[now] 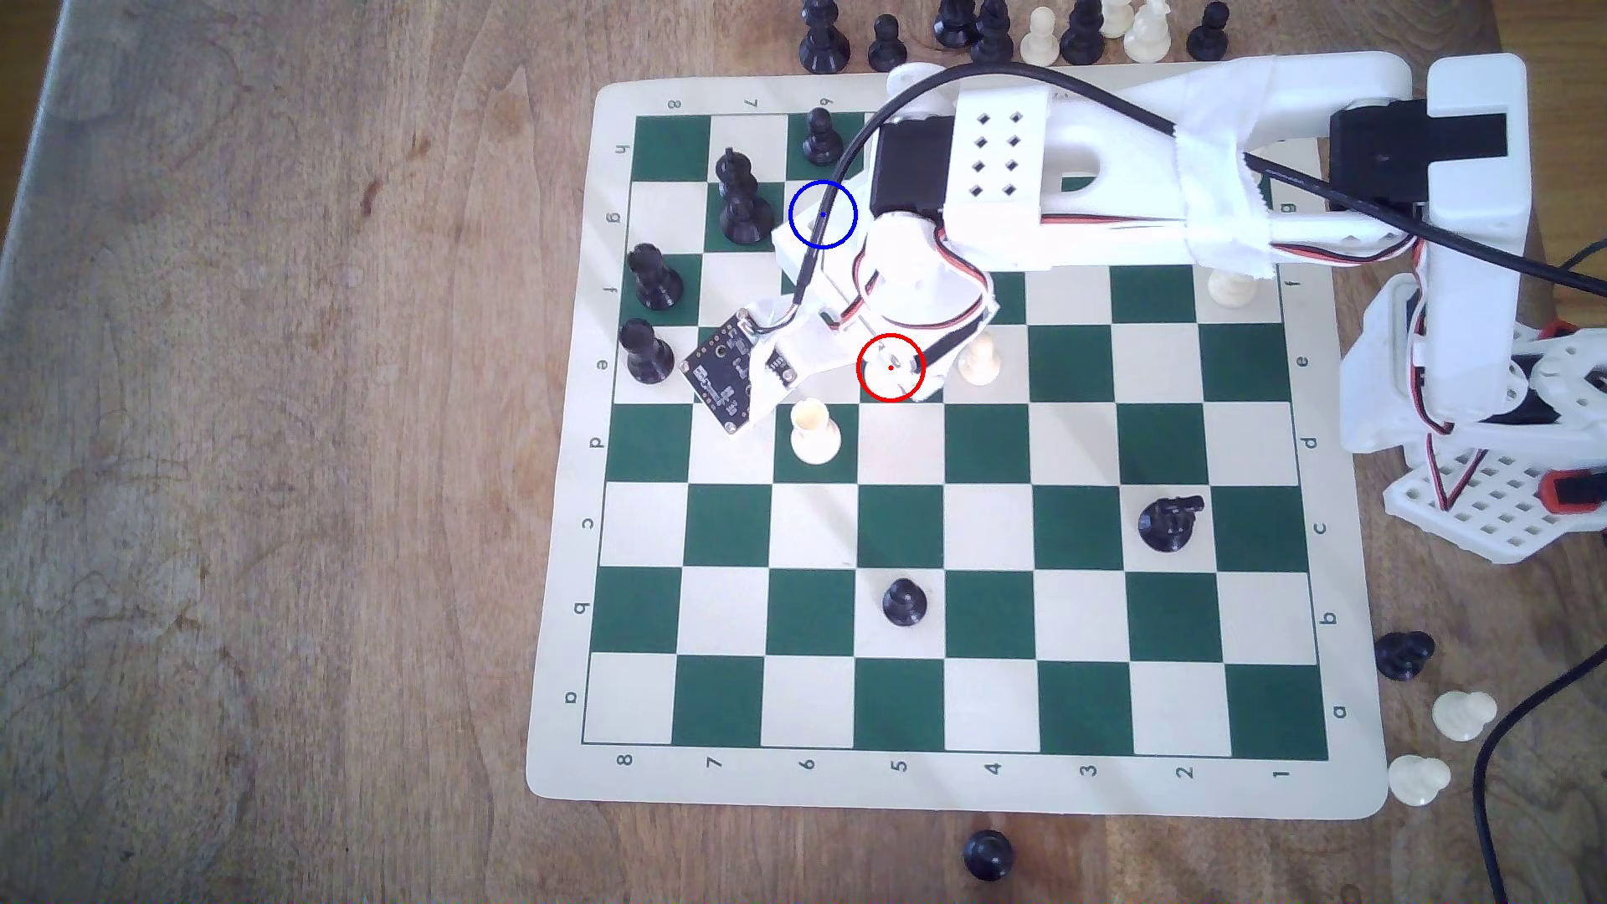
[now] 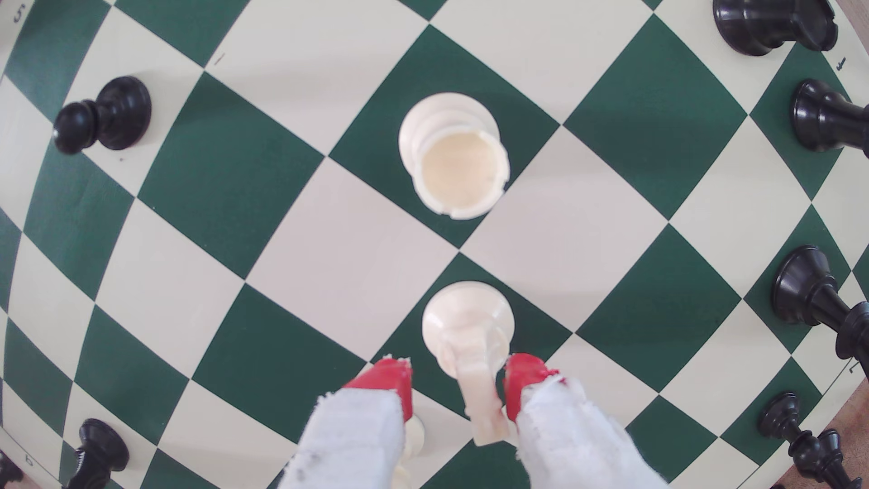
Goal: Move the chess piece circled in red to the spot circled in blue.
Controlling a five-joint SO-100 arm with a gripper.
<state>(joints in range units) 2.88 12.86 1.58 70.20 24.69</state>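
Observation:
The cream-white chess piece, with a broad round base and a notched head, stands on a green square. My gripper is open, its red-tipped fingers on either side of the piece's head. One finger is close against the head and the other stands a little off. In the exterior view my gripper sits over the red ring and covers most of the piece. The blue-ringed cream spot lies two rows further back and one column toward the exterior view's left, crossed by the arm's black cable.
A white cup-topped piece stands one square diagonally from the gripper, and a white pawn is on the neighbouring square. Black pieces crowd around the spot. Spare pieces lie off the board.

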